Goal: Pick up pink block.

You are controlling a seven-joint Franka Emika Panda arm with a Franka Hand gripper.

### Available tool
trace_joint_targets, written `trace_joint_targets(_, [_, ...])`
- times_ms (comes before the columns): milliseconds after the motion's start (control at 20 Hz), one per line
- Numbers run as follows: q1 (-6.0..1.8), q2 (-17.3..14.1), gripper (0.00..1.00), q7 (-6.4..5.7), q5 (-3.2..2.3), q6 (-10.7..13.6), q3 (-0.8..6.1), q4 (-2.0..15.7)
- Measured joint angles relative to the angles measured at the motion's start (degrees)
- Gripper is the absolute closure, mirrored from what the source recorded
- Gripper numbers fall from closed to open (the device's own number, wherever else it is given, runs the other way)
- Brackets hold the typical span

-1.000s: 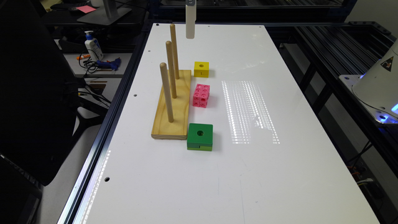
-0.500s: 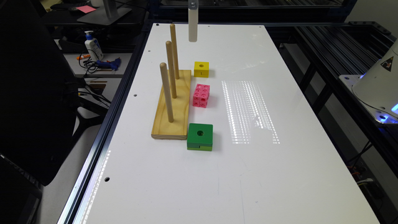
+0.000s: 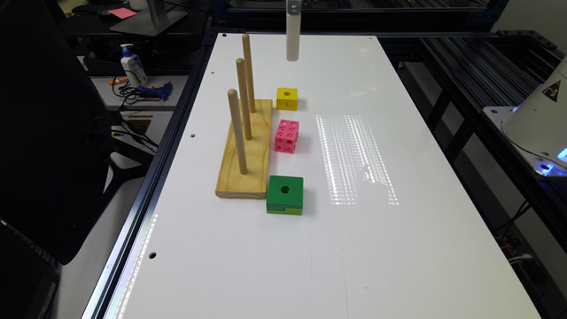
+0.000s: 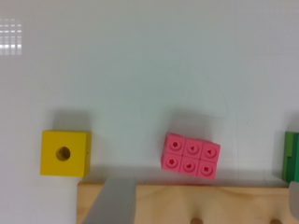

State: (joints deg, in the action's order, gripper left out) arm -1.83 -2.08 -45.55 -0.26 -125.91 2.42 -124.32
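Note:
The pink block (image 3: 286, 136) lies on the white table (image 3: 398, 248), between a yellow block (image 3: 286, 98) and a larger green block (image 3: 285, 195), close beside the wooden peg base (image 3: 248, 155). My gripper (image 3: 292, 42) hangs high above the table's far end, beyond the yellow block. In the wrist view the pink block (image 4: 190, 155) sits just off the base's edge, with the yellow block (image 4: 65, 153) to one side and a sliver of the green block (image 4: 292, 156) to the other. The gripper (image 4: 205, 196) is open, its grey fingers (image 4: 112, 203) spread wide and holding nothing.
Three upright wooden pegs (image 3: 239, 133) rise from the base and stand taller than the blocks. The table's side rail (image 3: 177, 133) runs along the exterior view's left. Bare table stretches to the exterior view's right of the blocks and toward the near end.
The gripper has drifted toward the exterior view's right and slightly lower. The blocks and the peg base have not moved.

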Motion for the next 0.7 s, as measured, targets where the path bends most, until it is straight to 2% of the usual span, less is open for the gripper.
trace_joint_targets(500, [0.0,0.9,0.0,0.0,0.0,-0.4,0.0,-1.48])
trace_joint_targets(600, [0.0,0.7,0.0,0.0,0.0,-1.2,0.0,-2.35])
trace_joint_targets(700, [0.0,0.1,0.0,0.0,0.0,-3.3,0.0,-3.85])
